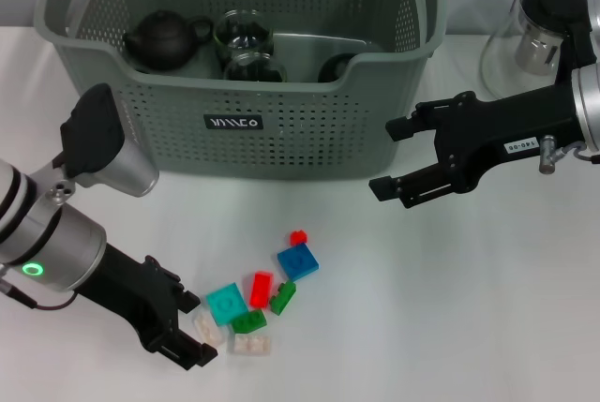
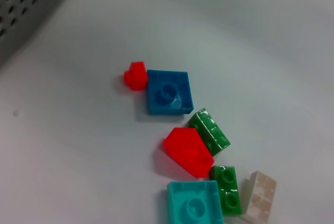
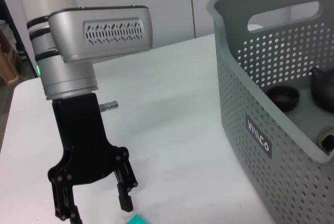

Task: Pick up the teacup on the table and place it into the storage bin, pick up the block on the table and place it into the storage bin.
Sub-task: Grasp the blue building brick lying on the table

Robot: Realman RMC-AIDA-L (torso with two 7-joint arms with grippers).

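Note:
The storage bin (image 1: 234, 126) stands at the back of the table. A dark teacup (image 1: 335, 67) sits inside it; it also shows in the right wrist view (image 3: 283, 96). No teacup shows on the table. Several blocks lie in front: blue (image 1: 297, 260), red (image 1: 261, 289), teal (image 1: 226, 304), two green and two white ones. In the left wrist view I see the blue (image 2: 168, 92), red (image 2: 188, 151) and teal (image 2: 193, 205) blocks. My left gripper (image 1: 195, 327) is open, low, just left of the cluster, with a white block (image 1: 208, 329) at its mouth. My right gripper (image 1: 384, 158) is open and empty, right of the bin.
The bin also holds a black teapot (image 1: 164, 38) and glass cups (image 1: 242, 32). A glass pitcher (image 1: 534, 41) stands at the back right, behind my right arm. A small red block (image 1: 298, 236) lies nearest the bin. The left gripper (image 3: 94, 200) shows in the right wrist view.

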